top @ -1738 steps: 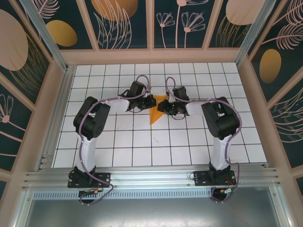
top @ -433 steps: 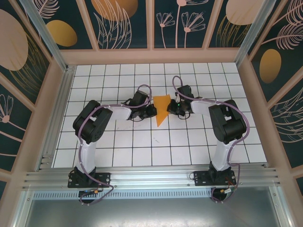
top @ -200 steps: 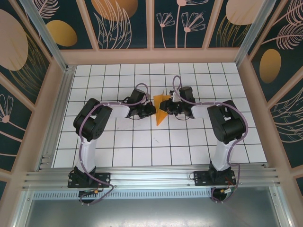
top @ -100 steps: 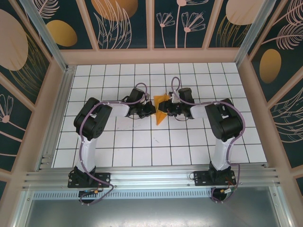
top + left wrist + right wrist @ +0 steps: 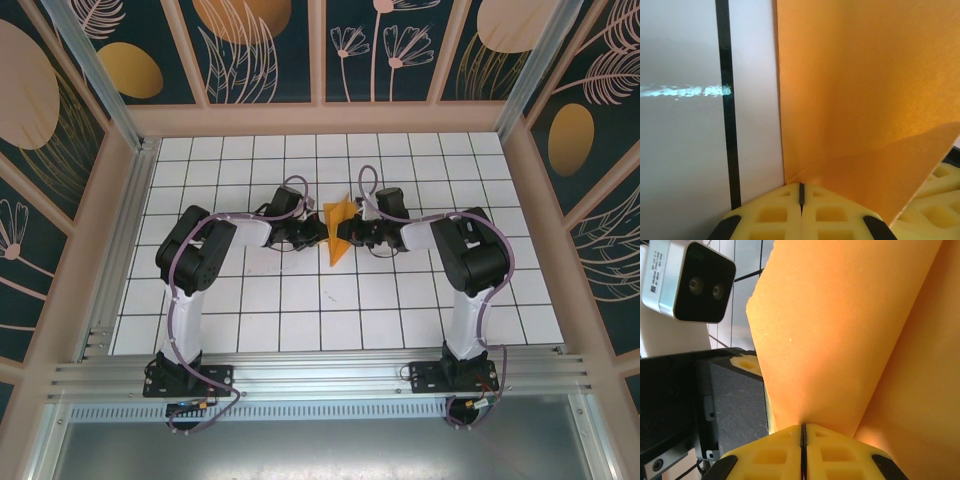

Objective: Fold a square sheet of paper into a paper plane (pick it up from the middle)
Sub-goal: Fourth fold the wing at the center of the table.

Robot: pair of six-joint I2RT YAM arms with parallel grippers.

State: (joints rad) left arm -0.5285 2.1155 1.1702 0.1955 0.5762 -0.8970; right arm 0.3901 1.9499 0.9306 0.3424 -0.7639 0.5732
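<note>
Paper plane (image 5: 334, 246) is pinched from both sides, left claw (image 5: 321, 234) and right claw (image 5: 346, 233) clenched on it

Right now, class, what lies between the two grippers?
The folded orange paper, pinched by the left gripper and the right gripper; the top view shows it.

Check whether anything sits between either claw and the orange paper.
Nothing visible does. The left claw and the right claw are each shut directly on the folded paper. In both wrist views the sheet comes straight out of the closed seam, with no other object against it.
</note>
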